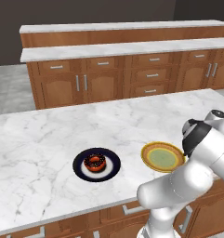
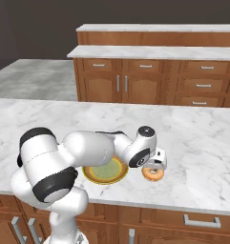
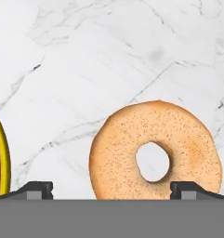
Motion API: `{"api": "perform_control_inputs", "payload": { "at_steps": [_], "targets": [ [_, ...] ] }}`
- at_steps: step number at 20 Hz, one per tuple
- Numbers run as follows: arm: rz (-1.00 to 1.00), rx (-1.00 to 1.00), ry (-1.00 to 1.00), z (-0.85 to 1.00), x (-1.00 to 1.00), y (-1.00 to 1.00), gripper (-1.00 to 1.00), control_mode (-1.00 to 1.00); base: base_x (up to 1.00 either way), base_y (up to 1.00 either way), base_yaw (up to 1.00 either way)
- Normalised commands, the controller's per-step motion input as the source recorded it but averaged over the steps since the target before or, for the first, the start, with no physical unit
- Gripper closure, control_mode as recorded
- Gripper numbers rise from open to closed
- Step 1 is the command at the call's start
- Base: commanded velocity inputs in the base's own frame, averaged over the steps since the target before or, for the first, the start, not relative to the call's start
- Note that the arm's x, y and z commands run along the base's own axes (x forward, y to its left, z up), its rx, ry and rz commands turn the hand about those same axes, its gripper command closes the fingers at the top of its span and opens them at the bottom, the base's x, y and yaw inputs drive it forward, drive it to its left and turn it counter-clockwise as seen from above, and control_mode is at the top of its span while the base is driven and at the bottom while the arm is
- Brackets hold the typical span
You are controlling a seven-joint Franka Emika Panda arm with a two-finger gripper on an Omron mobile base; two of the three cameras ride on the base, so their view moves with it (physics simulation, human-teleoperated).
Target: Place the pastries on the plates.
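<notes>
The tan doughnut (image 3: 155, 151) lies flat on the counter (image 3: 108, 56), just beside the yellow plate (image 2: 106, 172). The gripper (image 3: 111, 189) is held above it, fingers spread wide. Before closing, it should be centred so one side of the ring is pinched.

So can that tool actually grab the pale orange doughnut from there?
Probably yes: the tool hangs right above the pale orange ring doughnut, fingers spread either side, with nothing between them.
</notes>
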Motion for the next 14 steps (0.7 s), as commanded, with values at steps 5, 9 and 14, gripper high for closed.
{"api": "perform_control_inputs", "payload": {
  "at_steps": [5, 9, 14],
  "targets": [
    [0.00, 0.00, 0.00, -0.13, 0.09, -0.04, -1.00, -1.00, 0.00, 0.00, 0.00],
    [0.00, 0.00, 0.00, -0.15, 0.10, 0.00, -1.00, -1.00, 0.00, 0.00, 0.00],
    [0.00, 0.00, 0.00, -0.14, 0.10, 0.00, -1.00, -1.00, 0.00, 0.00, 0.00]
  ]
}}
